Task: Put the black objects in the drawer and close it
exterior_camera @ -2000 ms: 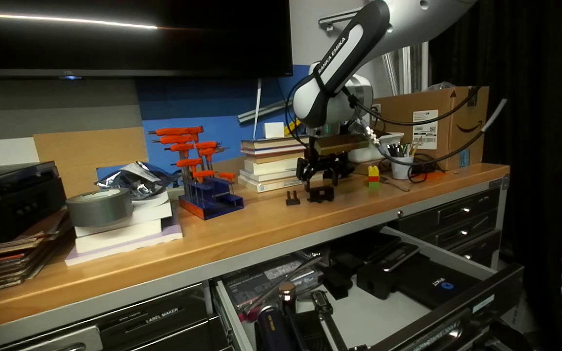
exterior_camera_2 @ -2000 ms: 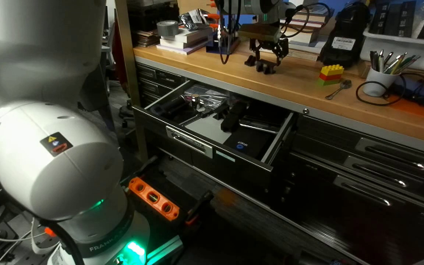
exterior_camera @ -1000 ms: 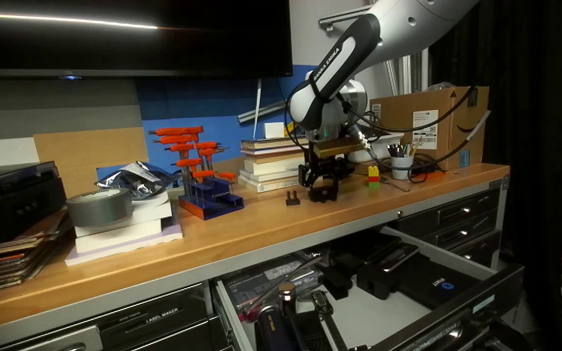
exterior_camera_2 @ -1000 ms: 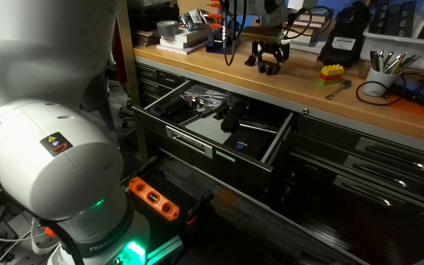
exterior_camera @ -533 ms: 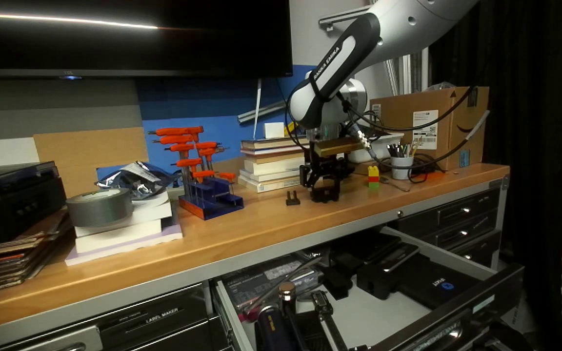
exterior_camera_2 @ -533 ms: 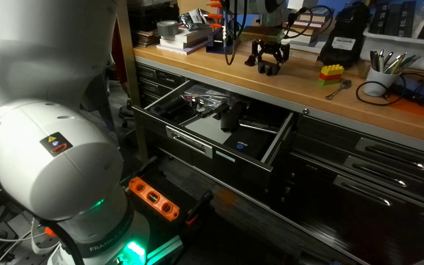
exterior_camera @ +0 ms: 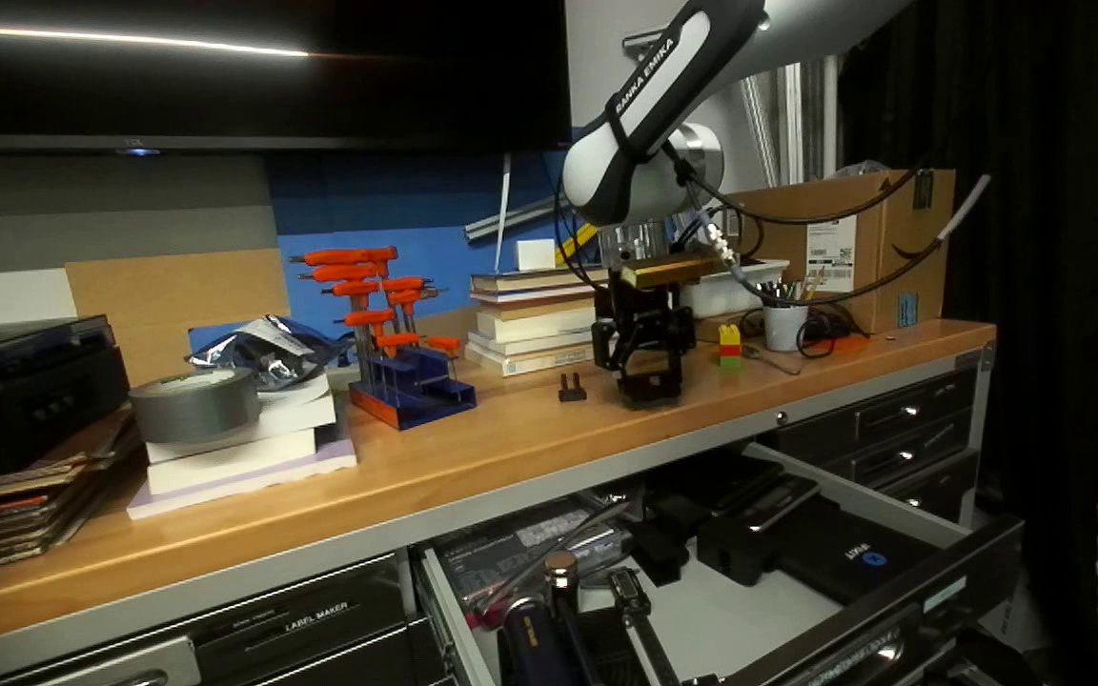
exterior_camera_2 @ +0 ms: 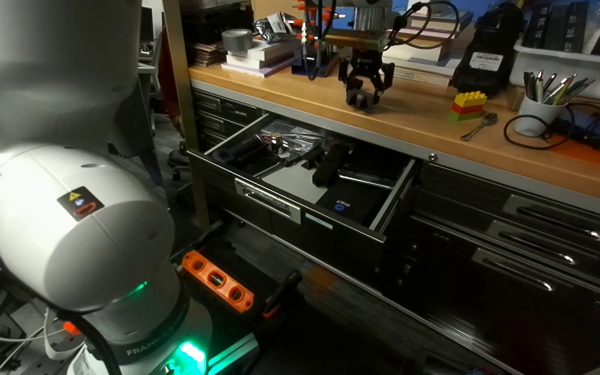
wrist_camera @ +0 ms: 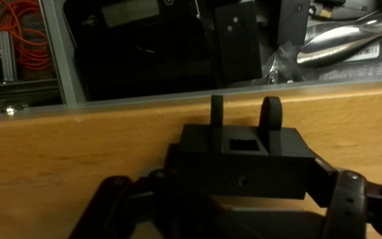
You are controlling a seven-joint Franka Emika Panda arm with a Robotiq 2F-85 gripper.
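My gripper is shut on a matte black block with two upright prongs, one finger at each end. In both exterior views the gripper holds it low over the wooden tabletop, near the front edge. Whether it touches the table, I cannot tell. A smaller two-pronged black object stands on the table beside the gripper; it is hidden in the wrist view. The wide drawer is pulled open below the table edge. Black blocks lie among other items inside it.
The red-orange tool rack and a book stack stand behind and beside the gripper. A toy brick stack, a spoon and a pen cup stand along the table. A hammer-like tool and calipers lie in the drawer.
My gripper came down around the black block and shut on it. In the last half second it moved with the block toward the table's front edge and turned slightly.
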